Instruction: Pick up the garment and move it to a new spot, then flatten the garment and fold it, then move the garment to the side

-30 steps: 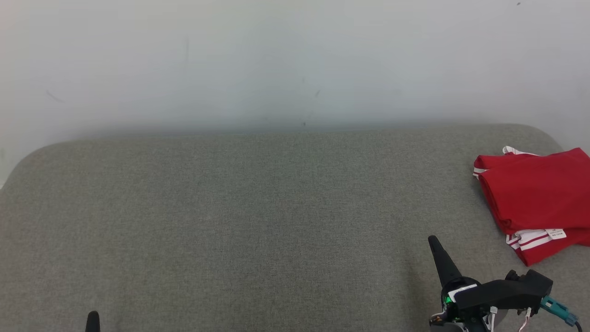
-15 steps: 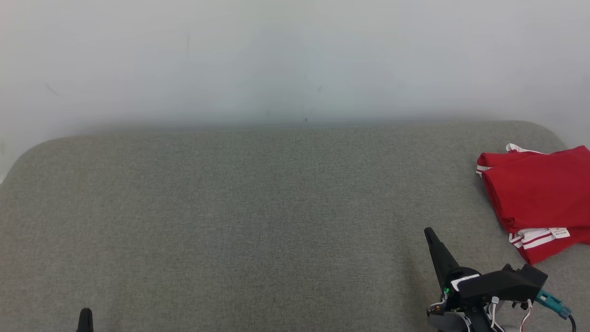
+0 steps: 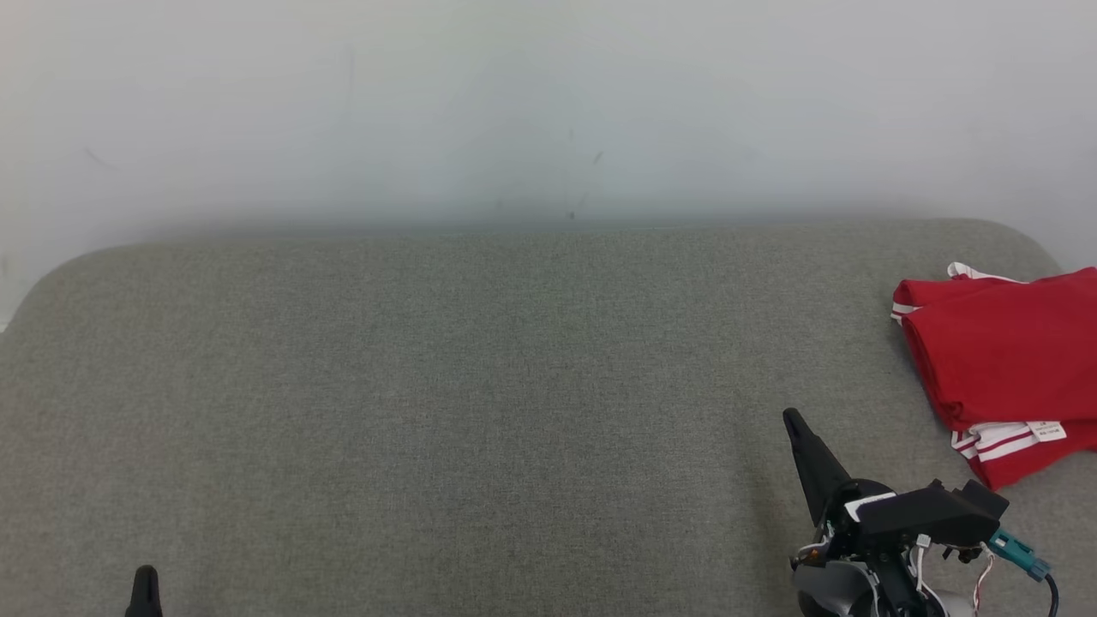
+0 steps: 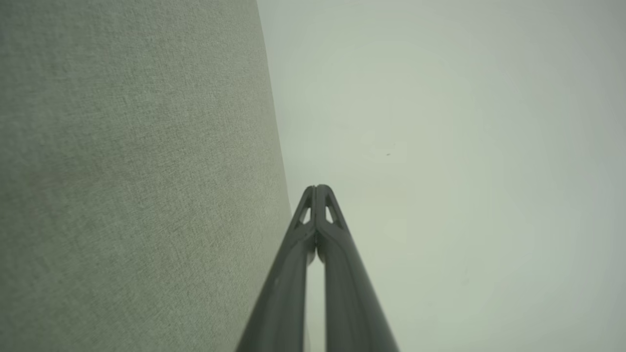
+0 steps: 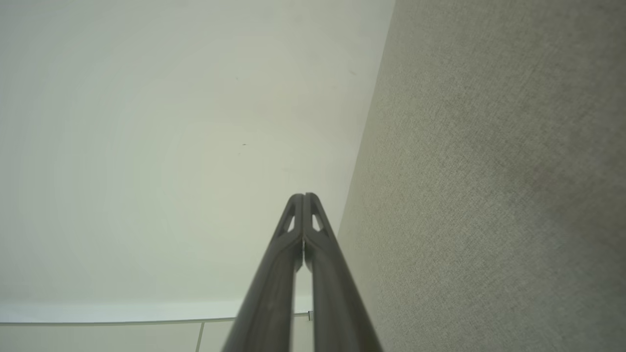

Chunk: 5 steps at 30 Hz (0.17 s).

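Head view: the folded, white-striped red garment (image 3: 1003, 360) lies at three o'clock on the grey upholstered surface (image 3: 480, 386), apparently set aside as the task asks, while the right gripper (image 3: 790, 417) at five o'clock and the left gripper (image 3: 144, 572) at seven hang empty, fingers pressed together.

The garment (image 3: 1003, 351), at the cushion's right edge, is bright red with white stripes along its hems and a white label. The cushion (image 3: 480, 386) is grey-green, finely flecked weave. The wall (image 3: 514, 103) behind the cushion is plain pale grey-white. The left gripper (image 3: 144, 581) and right gripper (image 3: 793, 424) are near-black. Over the cushion's near right corner, a connector (image 3: 1016, 553) is teal.
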### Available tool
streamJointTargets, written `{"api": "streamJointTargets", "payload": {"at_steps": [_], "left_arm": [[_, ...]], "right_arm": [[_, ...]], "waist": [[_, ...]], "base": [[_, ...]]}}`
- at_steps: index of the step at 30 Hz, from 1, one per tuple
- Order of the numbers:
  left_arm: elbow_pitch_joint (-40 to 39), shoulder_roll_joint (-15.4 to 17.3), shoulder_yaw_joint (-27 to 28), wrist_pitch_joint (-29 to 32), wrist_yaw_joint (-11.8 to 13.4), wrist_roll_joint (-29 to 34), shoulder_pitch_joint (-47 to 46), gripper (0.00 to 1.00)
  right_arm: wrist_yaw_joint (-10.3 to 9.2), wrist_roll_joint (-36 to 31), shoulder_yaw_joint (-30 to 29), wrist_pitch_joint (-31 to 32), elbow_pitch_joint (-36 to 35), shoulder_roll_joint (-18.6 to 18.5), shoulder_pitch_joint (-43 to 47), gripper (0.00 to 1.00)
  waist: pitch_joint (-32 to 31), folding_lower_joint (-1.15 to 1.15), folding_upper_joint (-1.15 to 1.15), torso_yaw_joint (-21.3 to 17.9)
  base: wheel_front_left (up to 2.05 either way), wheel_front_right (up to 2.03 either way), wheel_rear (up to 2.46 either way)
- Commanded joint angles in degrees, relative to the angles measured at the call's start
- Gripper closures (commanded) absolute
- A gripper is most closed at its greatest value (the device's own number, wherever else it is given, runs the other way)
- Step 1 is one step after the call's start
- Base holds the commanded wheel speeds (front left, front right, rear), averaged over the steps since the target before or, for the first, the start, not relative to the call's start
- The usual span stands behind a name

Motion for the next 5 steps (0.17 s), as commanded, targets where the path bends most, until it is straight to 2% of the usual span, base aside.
{"api": "streamJointTargets", "payload": {"at_steps": [1,5], "left_arm": [[-0.2,0.3,0.3,0.3,-0.4,-1.3,-0.4,1.00],[-0.2,0.2,0.7,0.6,-0.5,-2.8,-0.6,1.00]], "right_arm": [[-0.11,1.0,-0.1,0.5,0.2,0.1,-0.7,1.00],[-0.11,2.6,-0.2,1.0,0.6,0.2,-1.3,1.00]], "waist": [[0.1,-0.01,0.00,0.0],[0.3,-0.01,0.00,0.1]], "base": [[0.00,0.00,0.00],[0.00,0.00,0.00]]}}
